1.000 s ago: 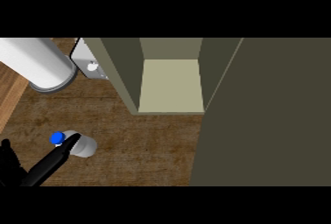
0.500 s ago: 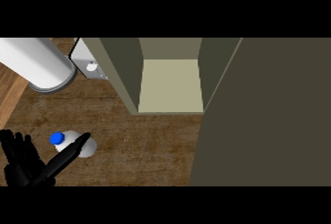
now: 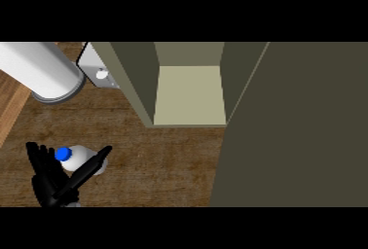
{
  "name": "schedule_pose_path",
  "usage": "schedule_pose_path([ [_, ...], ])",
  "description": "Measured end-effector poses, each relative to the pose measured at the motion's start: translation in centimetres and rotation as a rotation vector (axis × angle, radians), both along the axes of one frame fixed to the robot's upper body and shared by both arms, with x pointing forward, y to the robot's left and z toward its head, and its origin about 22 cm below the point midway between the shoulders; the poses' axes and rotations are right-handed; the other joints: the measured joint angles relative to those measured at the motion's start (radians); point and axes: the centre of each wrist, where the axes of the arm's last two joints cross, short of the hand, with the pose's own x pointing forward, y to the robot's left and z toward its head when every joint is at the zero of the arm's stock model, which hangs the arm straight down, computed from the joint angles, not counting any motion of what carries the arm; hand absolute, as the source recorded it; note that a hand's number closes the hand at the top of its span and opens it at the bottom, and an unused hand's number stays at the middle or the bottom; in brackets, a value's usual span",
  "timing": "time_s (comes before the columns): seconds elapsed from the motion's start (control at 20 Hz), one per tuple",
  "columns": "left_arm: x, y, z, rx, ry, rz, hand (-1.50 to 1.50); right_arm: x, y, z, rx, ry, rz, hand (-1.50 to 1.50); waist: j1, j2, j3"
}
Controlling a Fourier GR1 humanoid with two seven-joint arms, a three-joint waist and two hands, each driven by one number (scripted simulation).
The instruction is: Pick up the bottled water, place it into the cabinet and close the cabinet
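Observation:
The bottled water [image 3: 84,159], clear with a blue cap [image 3: 63,154], stands on the wooden counter at the lower left. My left hand [image 3: 52,181] comes up from the lower edge and brackets it. The fingers [image 3: 37,160] rise straight along the bottle's left side, and the thumb [image 3: 92,164] lies across its right side. The hand is open, with the bottle between thumb and fingers. The cabinet [image 3: 188,95] stands open up and to the right, showing a pale bare shelf. My right hand does not show.
The cabinet's open door [image 3: 295,126] fills the right side as a large dark olive panel. A thick white cylinder [image 3: 37,70] lies at the upper left, beside a small grey fitting [image 3: 101,74]. Bare wooden counter [image 3: 165,160] lies between bottle and cabinet.
My left hand has risen further into view; its fingers now stand along the bottle's left side, while a second ago they were further to the left. The bottle has stayed in place.

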Motion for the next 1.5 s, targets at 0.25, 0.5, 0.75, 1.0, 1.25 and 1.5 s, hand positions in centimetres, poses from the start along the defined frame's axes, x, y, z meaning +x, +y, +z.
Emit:
schedule_pose_path([
  [0.25,0.7,-0.2,-2.4,-0.009,0.006,0.012,-1.5,0.0,-0.3,-0.1,-0.015,-0.008,-0.008,-1.5,-0.001,0.001,0.0],
  [0.5,0.6,-0.3,-4.4,-0.008,0.008,0.024,-1.5,-0.1,-0.2,0.0,-0.016,-0.011,-0.005,-1.5,0.001,0.001,0.0],
  [0.75,-0.2,-0.1,-6.5,-0.015,0.01,0.039,-1.5,0.1,-0.5,0.1,-0.034,-0.013,-0.011,-1.5,0.002,0.001,0.001],
  [1.0,-0.4,-0.6,-7.7,-0.03,0.001,0.054,-1.5,-0.2,-0.1,0.2,-0.018,0.003,0.002,-1.5,0.001,0.0,0.0],
  [1.25,-0.6,-0.4,-9.2,-0.043,-0.038,0.044,-1.5,-0.1,0.3,0.2,-0.009,0.007,0.004,-1.5,0.001,0.0,0.0],
  [1.5,-0.6,0.0,-9.7,-0.061,-0.091,0.028,1.5,0.0,0.4,0.2,-0.009,0.009,0.002,-1.5,0.002,0.001,0.001],
])
